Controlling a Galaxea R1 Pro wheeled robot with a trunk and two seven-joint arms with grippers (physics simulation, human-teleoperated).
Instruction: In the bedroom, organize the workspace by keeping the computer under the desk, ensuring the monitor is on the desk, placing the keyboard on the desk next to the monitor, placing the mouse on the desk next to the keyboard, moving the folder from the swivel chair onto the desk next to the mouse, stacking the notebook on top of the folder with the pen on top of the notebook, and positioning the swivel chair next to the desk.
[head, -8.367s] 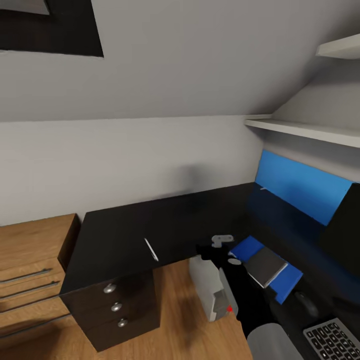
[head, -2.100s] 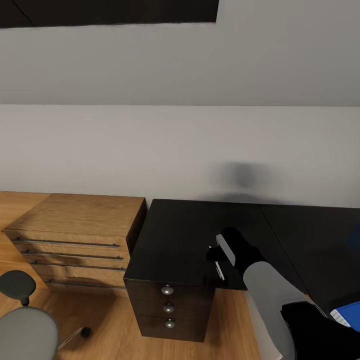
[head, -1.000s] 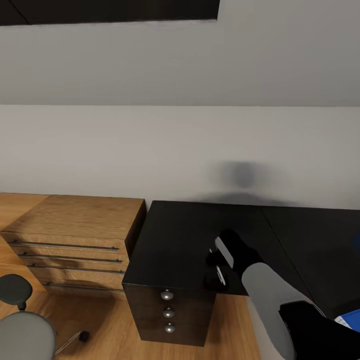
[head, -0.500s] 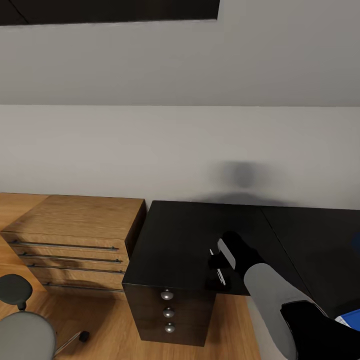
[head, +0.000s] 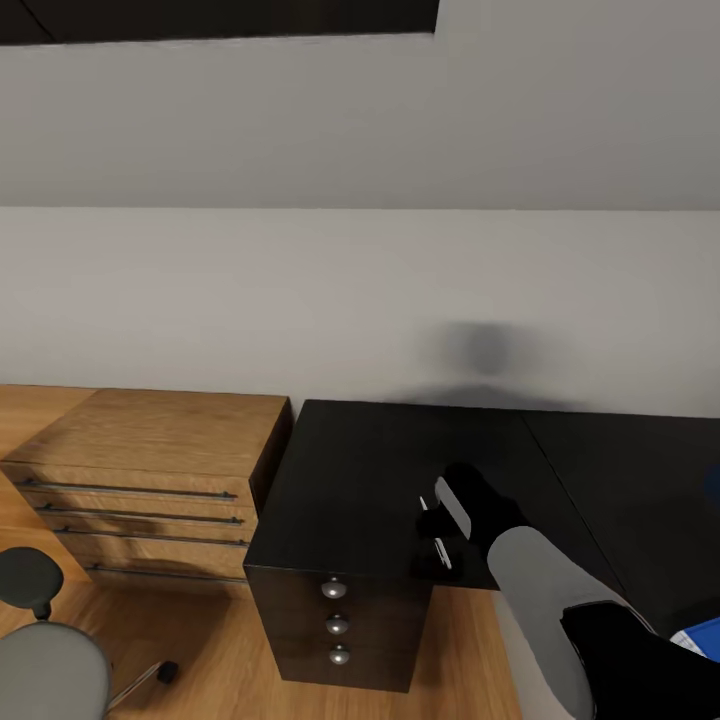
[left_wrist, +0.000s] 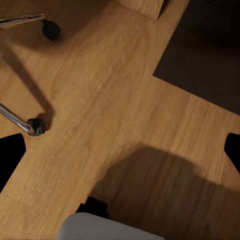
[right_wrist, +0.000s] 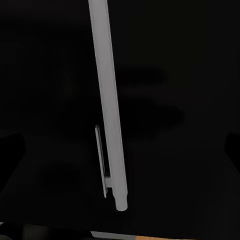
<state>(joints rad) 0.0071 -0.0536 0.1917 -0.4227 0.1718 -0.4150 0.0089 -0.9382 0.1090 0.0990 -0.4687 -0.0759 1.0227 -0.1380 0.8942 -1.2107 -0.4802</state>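
A slim grey pen lies on the glossy black desk, near its front edge above the drawer unit. My right gripper hovers low over the pen, open, one finger to either side of it in the right wrist view. The left gripper is open over bare wood floor, close to the swivel chair's chrome leg and castor. The grey chair stands at the lower left of the head view. A blue corner of the folder peeks in at the lower right.
A low oak chest with long bar handles stands against the desk's left end. A grey wall runs behind both. Wood floor lies between the chair and the drawer unit.
Over the last second my right gripper has sunk slightly toward the pen. Since the earliest frame the head view has swung left, away from the folder and keyboard.
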